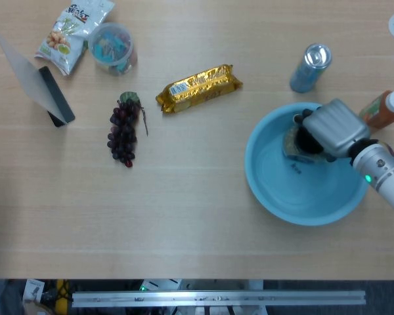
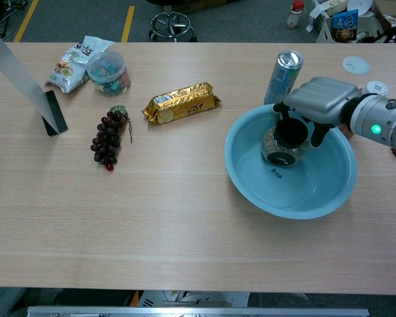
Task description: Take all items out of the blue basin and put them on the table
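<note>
The blue basin (image 1: 257, 178) (image 2: 240, 178) stands on the right part of the table. Inside it, near the far wall, a small glass jar (image 1: 293, 146) (image 2: 280, 152) with a dark lid stands upright. My right hand (image 1: 335, 127) (image 2: 319, 99) reaches down from above the jar, and its dark fingers (image 2: 281, 123) wrap around the lid and neck. The jar's dark lid shows beside the palm. Nothing else shows in the basin. My left hand's fingertips just show at the left edge of the head view.
A drink can (image 1: 310, 67) (image 2: 285, 76) stands just behind the basin, with an orange bottle (image 1: 383, 109) to its right. Further left lie a gold biscuit pack (image 1: 199, 87), grapes (image 1: 123, 129), a candy tub (image 1: 113, 47), a snack bag (image 1: 73, 33) and a phone on a stand (image 1: 56, 96).
</note>
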Robot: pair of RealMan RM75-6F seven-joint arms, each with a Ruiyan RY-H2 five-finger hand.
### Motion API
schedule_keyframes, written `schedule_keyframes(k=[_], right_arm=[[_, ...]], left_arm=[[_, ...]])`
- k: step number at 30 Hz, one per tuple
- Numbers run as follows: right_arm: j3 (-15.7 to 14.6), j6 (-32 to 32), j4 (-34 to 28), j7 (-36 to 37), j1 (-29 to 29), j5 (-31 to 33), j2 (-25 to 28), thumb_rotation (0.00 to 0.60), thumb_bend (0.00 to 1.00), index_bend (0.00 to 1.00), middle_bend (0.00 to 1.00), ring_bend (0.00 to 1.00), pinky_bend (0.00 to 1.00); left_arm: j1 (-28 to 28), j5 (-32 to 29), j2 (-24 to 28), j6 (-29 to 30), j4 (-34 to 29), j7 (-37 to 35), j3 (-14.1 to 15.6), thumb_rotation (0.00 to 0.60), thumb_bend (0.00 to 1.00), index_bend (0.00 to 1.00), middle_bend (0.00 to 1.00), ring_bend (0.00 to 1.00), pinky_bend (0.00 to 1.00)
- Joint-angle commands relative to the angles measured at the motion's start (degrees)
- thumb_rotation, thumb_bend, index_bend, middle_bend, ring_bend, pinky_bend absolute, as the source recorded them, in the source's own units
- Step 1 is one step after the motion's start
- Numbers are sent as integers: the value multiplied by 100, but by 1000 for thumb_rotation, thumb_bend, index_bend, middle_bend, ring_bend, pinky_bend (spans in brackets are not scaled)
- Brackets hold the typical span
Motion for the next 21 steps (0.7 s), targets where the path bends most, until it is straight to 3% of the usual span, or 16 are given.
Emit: schedule_keyframes(k=[1, 9, 21], right_arm=[[43, 15, -81, 111, -37, -100, 75, 600, 326, 496, 484, 517, 683], [256, -15, -562, 414, -11, -357, 455, 600, 326, 503, 492, 521, 684], [916, -359, -1605, 1291, 228, -431, 1425, 600, 326, 502, 492, 521, 684]], left_arm=[[-7, 5, 3, -2, -10, 15, -3, 600, 269, 313, 307, 245, 318], [-27, 0, 45, -6, -111, 87, -20, 600, 270, 313, 307, 245, 318], [19, 3, 124, 65, -206, 113, -7, 600, 270, 313, 307, 245, 318]])
